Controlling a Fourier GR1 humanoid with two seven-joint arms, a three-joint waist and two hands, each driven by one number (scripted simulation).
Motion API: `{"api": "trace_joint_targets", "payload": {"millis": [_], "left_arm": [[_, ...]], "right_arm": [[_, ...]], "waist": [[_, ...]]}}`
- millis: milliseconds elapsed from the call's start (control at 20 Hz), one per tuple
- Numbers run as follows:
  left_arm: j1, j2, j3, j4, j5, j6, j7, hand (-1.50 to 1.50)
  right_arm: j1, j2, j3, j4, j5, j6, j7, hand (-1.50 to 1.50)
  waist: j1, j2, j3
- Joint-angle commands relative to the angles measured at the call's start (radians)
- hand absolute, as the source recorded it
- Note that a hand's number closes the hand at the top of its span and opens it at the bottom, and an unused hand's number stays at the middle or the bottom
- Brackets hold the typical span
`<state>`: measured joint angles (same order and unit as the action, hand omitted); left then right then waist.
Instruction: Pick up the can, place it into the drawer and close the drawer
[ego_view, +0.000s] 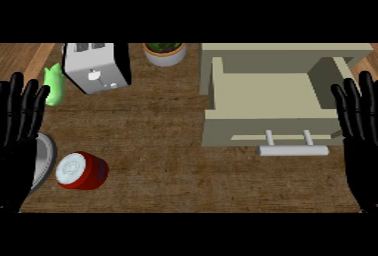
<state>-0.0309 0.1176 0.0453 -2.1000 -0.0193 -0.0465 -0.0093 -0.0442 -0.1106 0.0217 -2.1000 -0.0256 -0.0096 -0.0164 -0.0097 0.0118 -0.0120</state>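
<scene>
We see a red can (82, 170) standing on the brown counter (170, 150) at the lower left, its white lid facing up. The lid bears a faint round mark, but we cannot read any writing or brand on it. The can sits just beside the rim of a grey plate (46, 160), which our left hand partly covers.

Our left hand (21, 130) rests at the left edge, fingers straight and pointing up, holding nothing; the can lies to its right and lower, apart from the fingers. Our right hand (358, 125) rests at the right edge, fingers likewise straight and released, well apart from the can.

The beige drawer (266, 95) stands pulled open at the upper right, its pale bar handle (293, 150) toward us. Behind the can stand a toaster (96, 67), a green object (53, 85) and a potted plant (165, 52).
</scene>
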Motion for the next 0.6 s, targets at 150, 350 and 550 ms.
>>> {"api": "trace_joint_targets", "payload": {"millis": [150, 350, 550], "left_arm": [[0.181, 0.098, 0.089, -0.072, 0.342, -0.276, -0.051, -1.50], [0.261, 0.197, 0.129, 0.045, 0.330, -0.299, 0.120, -1.50], [0.323, 0.271, 0.246, 0.026, 0.483, -0.375, 0.163, -1.50]], "right_arm": [[-0.013, -0.004, -0.013, 0.042, 0.007, -0.001, 0.035, -1.50], [0.145, 0.038, -0.069, 0.073, 0.019, -0.094, 0.150, -1.50], [0.189, 0.019, -0.078, -0.034, 0.022, -0.101, 0.250, -1.50]], "waist": [[0.029, -0.015, 0.011], [0.010, -0.012, 0.012], [0.014, -0.017, 0.011]]}}
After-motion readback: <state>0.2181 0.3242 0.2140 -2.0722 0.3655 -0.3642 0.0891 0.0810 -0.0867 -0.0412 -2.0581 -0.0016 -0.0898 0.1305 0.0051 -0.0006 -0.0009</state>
